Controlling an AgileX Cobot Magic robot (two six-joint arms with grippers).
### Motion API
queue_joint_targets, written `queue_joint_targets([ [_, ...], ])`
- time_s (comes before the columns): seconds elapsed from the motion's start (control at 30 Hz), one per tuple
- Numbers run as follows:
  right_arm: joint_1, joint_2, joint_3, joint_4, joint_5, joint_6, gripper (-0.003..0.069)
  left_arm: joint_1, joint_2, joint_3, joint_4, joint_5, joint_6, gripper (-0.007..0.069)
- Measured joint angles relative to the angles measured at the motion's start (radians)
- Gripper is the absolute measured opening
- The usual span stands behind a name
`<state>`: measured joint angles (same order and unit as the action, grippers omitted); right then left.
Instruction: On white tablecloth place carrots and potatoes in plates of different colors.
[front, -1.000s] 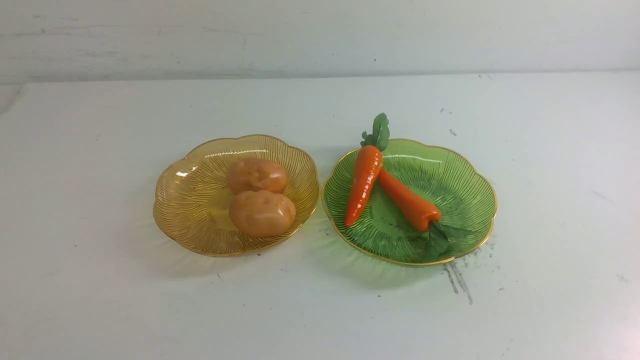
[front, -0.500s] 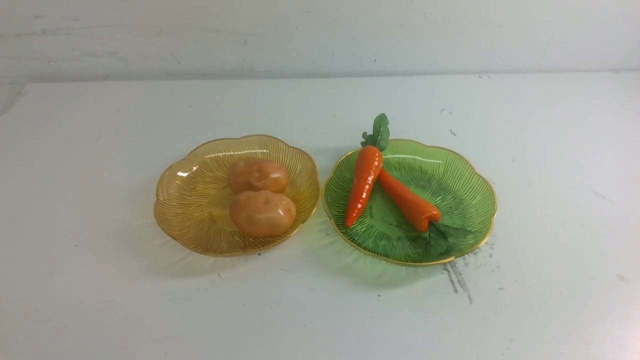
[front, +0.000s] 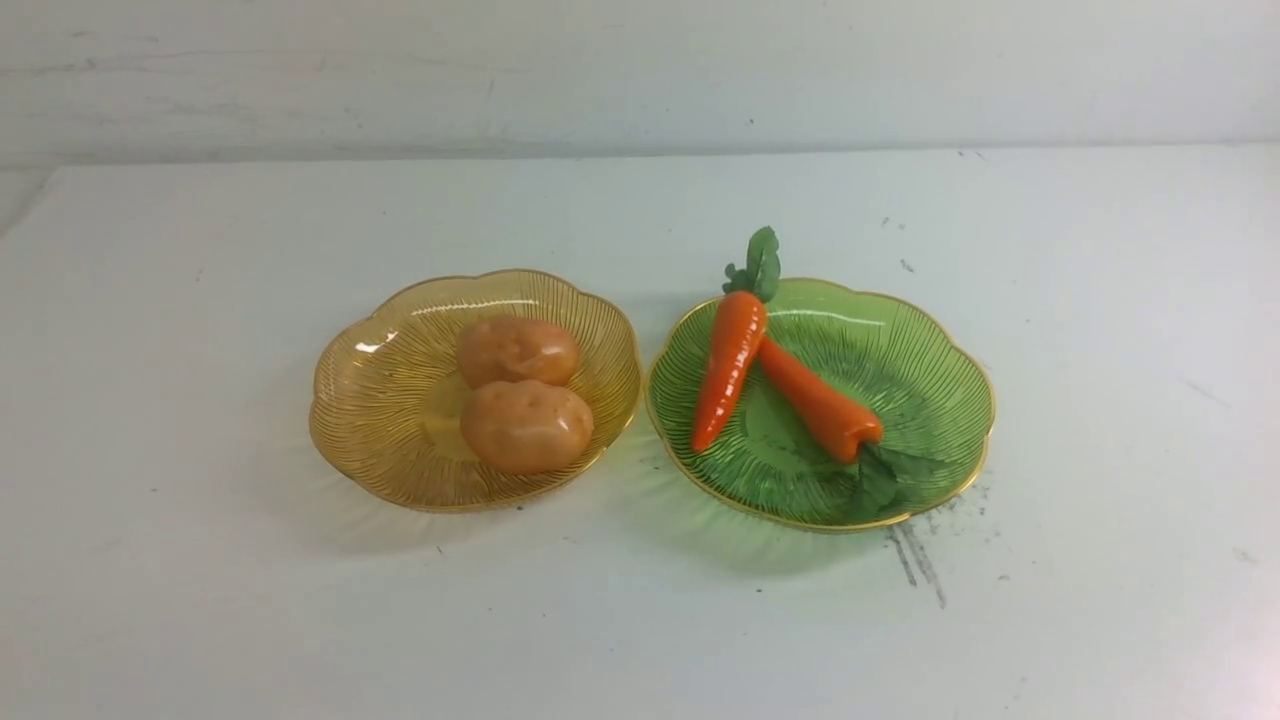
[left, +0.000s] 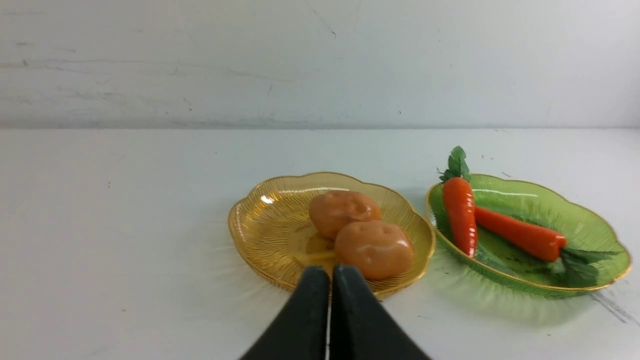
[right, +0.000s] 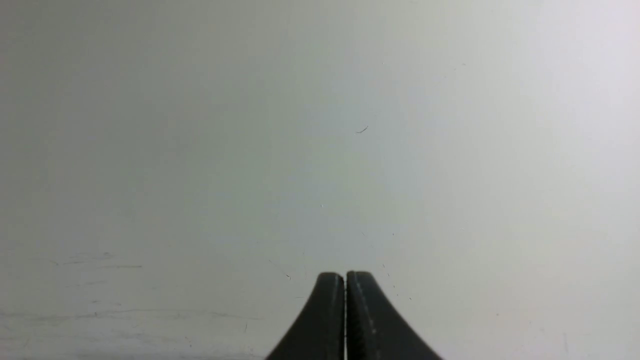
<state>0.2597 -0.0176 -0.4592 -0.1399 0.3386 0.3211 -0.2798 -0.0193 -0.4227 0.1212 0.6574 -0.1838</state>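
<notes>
Two potatoes (front: 518, 350) (front: 526, 427) lie in the amber plate (front: 375, 410) on the white tablecloth (front: 200, 600). Two carrots (front: 729, 368) (front: 820, 403) lie crossed in the green plate (front: 930, 390) to its right. In the left wrist view the amber plate (left: 260, 230), the potatoes (left: 375, 248) and the green plate (left: 595, 240) with the carrots (left: 460, 215) show beyond my left gripper (left: 330, 272), which is shut and empty, short of the amber plate. My right gripper (right: 345, 277) is shut and empty facing the bare pale wall. Neither gripper shows in the front view.
Grey scuff streaks (front: 915, 565) mark the cloth in front of the green plate. The cloth's far edge meets a pale wall (front: 640, 70).
</notes>
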Motion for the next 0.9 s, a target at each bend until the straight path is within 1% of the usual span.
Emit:
queue_joint_targets([
  [0.03,0.000,0.000,0.000,0.000,0.000,0.000,-0.0003,0.056,0.000,0.064,-0.020,-0.073,0.042,-0.0003],
  [0.07,0.000,0.000,0.000,0.000,0.000,0.000,-0.0003,0.093,0.000,0.098,-0.033,-0.104,0.063,-0.0003],
  [0.1,0.000,0.000,0.000,0.000,0.000,0.000,-0.0003,0.100,0.000,0.115,-0.037,-0.119,0.073,-0.0003],
  [0.13,0.000,0.000,0.000,0.000,0.000,0.000,-0.0003,0.156,0.001,0.184,-0.063,-0.165,0.109,-0.0003],
  [0.23,0.000,0.000,0.000,-0.001,0.000,0.000,-0.0003,0.200,0.001,0.293,-0.084,-0.227,0.173,-0.0003],
  [0.37,0.000,0.000,0.000,-0.002,0.000,0.000,-0.0003,0.216,0.001,0.412,-0.085,-0.248,0.241,-0.0003],
  [0.5,0.000,0.000,0.000,-0.002,0.000,0.000,-0.0003,0.217,0.001,0.446,-0.088,-0.262,0.284,-0.0003],
  [0.9,0.000,0.000,0.000,-0.002,0.000,0.000,-0.0003,0.217,0.001,0.448,-0.091,-0.272,0.299,-0.0003],
])
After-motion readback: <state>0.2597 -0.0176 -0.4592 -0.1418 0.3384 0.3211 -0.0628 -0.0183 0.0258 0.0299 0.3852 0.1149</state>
